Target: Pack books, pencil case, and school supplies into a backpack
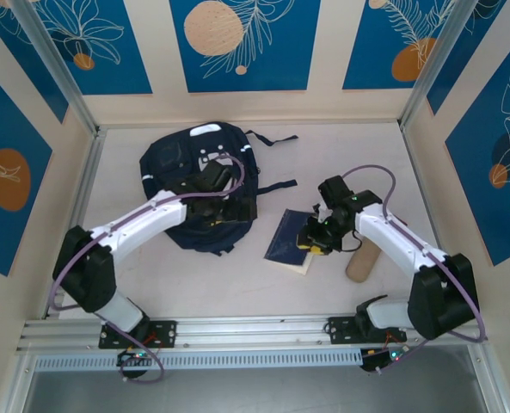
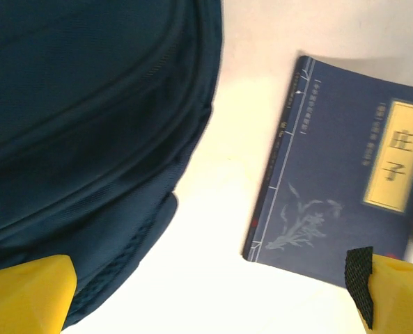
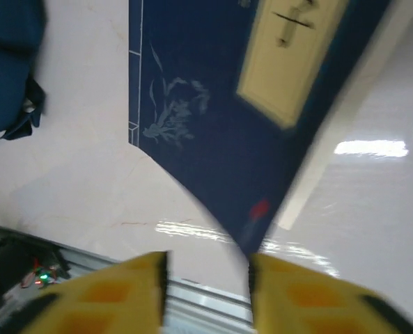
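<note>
The dark navy backpack lies flat at the back left of the table. My left gripper hovers over its near right edge, open wide; in the left wrist view its yellow fingertips frame bare table between the backpack and a book. That navy book with a yellow label lies mid-table. My right gripper is at its near right corner, with the jaws apart and the book's corner just ahead of the right finger. A tan cylinder, possibly the pencil case, lies to the right.
Black backpack straps trail right toward the book. A metal rail runs along the near table edge, and walls close in the other three sides. Bare tabletop lies in front of the book.
</note>
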Controlling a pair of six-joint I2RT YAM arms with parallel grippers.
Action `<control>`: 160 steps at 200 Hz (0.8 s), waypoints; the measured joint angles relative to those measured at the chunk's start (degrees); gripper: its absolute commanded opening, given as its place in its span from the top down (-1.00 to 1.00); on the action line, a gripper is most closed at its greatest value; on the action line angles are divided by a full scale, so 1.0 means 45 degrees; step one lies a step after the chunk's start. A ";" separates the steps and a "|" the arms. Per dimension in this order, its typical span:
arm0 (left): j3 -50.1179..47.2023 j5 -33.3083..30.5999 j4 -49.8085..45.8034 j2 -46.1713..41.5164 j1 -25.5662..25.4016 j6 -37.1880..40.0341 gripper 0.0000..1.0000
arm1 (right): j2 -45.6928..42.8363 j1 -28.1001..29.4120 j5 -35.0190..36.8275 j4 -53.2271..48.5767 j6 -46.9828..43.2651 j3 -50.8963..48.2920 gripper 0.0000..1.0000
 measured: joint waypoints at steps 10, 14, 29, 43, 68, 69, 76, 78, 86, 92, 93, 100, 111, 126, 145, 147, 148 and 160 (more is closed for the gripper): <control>0.0316 0.0053 0.0034 0.0369 -0.0185 0.0005 -0.96 | -0.0194 -0.0024 0.0476 -0.0073 0.0107 0.0039 -0.11; 0.0452 0.0083 0.0068 0.0549 -0.0272 0.0000 -0.94 | -0.0253 -0.0024 0.0714 -0.0092 0.0296 0.0049 -0.15; 0.0996 0.0151 0.0146 0.1171 -0.0622 0.0058 -0.84 | -0.0287 -0.0063 0.1486 0.0005 0.0690 0.0029 -0.20; 0.1491 0.0199 0.0248 0.1826 -0.1005 0.0078 -0.72 | -0.0287 -0.0160 0.1870 0.0466 0.1112 -0.0209 -0.21; 0.2463 0.0282 0.0316 0.3177 -0.1681 0.0015 -0.58 | -0.0160 -0.0432 0.1996 0.1520 0.1753 -0.1010 -0.13; 0.2492 0.0287 0.0316 0.3220 -0.1700 -0.0005 -0.58 | -0.0141 -0.0442 0.2021 0.1554 0.1768 -0.1039 -0.12; 0.2730 0.0301 0.0321 0.3555 -0.1860 -0.0063 -0.54 | 0.0010 -0.0495 0.2084 0.1729 0.1875 -0.1137 -0.05; 0.2803 0.0301 0.0316 0.3657 -0.1909 -0.0049 -0.53 | 0.0039 -0.0505 0.2084 0.1768 0.1933 -0.1151 -0.04; 0.3026 0.0316 0.0335 0.3997 -0.2079 -0.0180 -0.50 | 0.0257 -0.0563 0.2161 0.1987 0.2055 -0.1200 0.00; 0.3152 0.0350 0.0364 0.4216 -0.2186 -0.0325 -0.48 | 0.0413 -0.0578 0.2205 0.2127 0.2089 -0.1209 0.03; 0.3177 0.0355 0.0374 0.4260 -0.2210 -0.0325 -0.48 | 0.0432 -0.0578 0.2210 0.2137 0.2093 -0.1209 0.04; 0.3279 0.0432 0.0432 0.4469 -0.2322 -0.0520 -0.47 | 0.0636 -0.0617 0.2273 0.2302 0.2084 -0.1214 0.06; 0.3356 0.0554 0.0515 0.4726 -0.2458 -0.0913 -0.48 | 0.0908 -0.0656 0.2307 0.2584 0.2093 -0.1287 0.10; 0.3468 0.0651 0.0505 0.5027 -0.2574 -0.1399 -0.52 | 0.1287 -0.0714 0.2327 0.2841 0.2059 -0.1423 0.15; 0.3585 0.0729 0.0549 0.5353 -0.2642 -0.2021 -0.58 | 0.1676 -0.0729 0.2370 0.3109 0.2035 -0.1666 0.18; 0.3585 0.0729 0.0549 0.5372 -0.2642 -0.2089 -0.59 | 0.1700 -0.0733 0.2375 0.3138 0.2035 -0.1700 0.18; 0.3585 0.0724 0.0554 0.5387 -0.2642 -0.2142 -0.59 | 0.1710 -0.0733 0.2375 0.3152 0.2035 -0.1710 0.18; 0.3585 0.0724 0.0554 0.5489 -0.2642 -0.2506 -0.61 | 0.1841 -0.0767 0.2404 0.3259 0.2001 -0.1855 0.18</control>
